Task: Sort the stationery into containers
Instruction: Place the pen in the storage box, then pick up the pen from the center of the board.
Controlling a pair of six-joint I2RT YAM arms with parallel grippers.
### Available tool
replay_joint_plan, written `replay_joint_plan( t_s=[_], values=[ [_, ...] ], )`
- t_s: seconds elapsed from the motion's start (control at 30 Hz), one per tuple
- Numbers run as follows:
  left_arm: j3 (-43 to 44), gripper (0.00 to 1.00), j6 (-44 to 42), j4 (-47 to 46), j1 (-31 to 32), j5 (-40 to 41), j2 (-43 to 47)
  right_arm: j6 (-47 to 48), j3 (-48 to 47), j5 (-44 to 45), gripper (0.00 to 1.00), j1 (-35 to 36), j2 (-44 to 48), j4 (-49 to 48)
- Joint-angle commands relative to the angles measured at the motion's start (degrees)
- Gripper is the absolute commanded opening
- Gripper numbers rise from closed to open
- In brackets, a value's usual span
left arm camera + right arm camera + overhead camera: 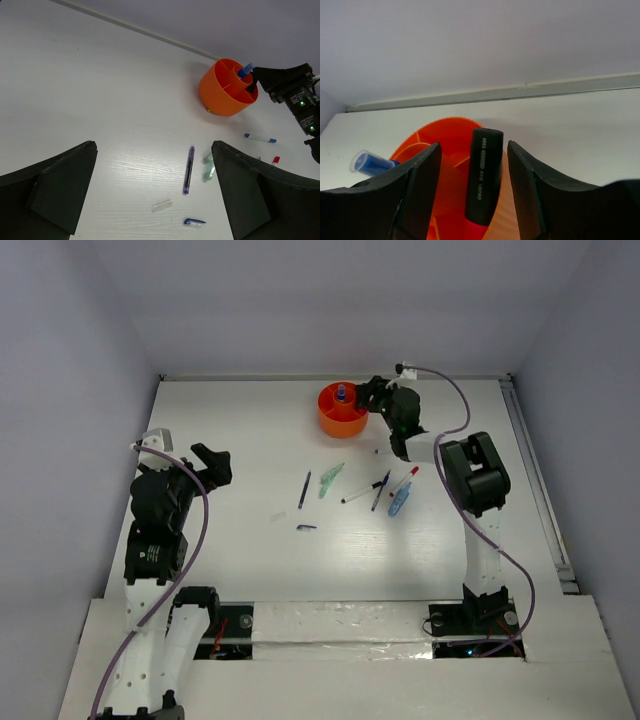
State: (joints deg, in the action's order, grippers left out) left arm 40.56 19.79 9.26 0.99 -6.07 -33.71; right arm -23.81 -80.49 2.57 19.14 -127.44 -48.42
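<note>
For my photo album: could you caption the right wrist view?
Open right gripper above the orange tub, black marker standing inside.

The tub (345,420) is bright orange inside and out. The bottle (369,162) in it is clear, with blue at its top. The black marker (483,175) in the right wrist view carries pale grey lettering and stays black to its lower end. In the top view, a dark blue pen (304,490) lies at the tub's 7 o'clock and a pale green marker (331,480) at 6 o'clock. At 5 o'clock are a white pen (404,480) with a red tip and a light blue marker (400,502). The right gripper (475,146) and the left gripper (154,145) are matte black. The table (230,420) is white with faint wood grain, and the cables (206,512) are lilac
</note>
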Motion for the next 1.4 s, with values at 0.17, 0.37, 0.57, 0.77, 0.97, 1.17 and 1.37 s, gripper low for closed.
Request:
replay_joint_plan(
  t_s=[0.17, 0.37, 0.57, 0.77, 0.97, 1.17, 1.37],
  values=[
    [1.46, 0.99, -0.46, -2.75, -0.38, -1.05, 1.46, 1.05, 2.17, -2.13, 0.69, -0.15, 15.10, 5.24],
    [1.46, 0.99, -0.45, -2.49, 0.14, -1.23, 3.47, -1.67, 2.89, 2.96, 0.44, -0.67, 24.42, 33.39],
    [1.72, 0.99, -0.81, -1.35, 2.70, 1.14, 5.93, -4.49, 11.03, 0.96, 0.07, -2.96, 29.34, 47.71],
    [1.90, 0.99, -1.07, -0.73, 6.12, 2.64, 7.87, -5.10, 14.31, 0.86, 0.58, -6.13, 30.59, 56.58],
    [2.16, 0.99, -1.51, 0.06, 8.67, 4.57, 9.89, -6.59, 12.38, -0.73, 0.61, -7.36, 26.99, 59.23],
    [2.42, 0.99, -1.60, 0.50, 9.99, 5.54, 10.77, -9.05, 9.21, -0.37, 0.62, -7.36, 21.71, 60.38],
    [2.42, 0.99, -1.77, 0.85, 11.13, 5.54, 11.04, -13.36, 8.51, 0.50, 0.62, -8.41, 18.10, 57.22]
  ],
)
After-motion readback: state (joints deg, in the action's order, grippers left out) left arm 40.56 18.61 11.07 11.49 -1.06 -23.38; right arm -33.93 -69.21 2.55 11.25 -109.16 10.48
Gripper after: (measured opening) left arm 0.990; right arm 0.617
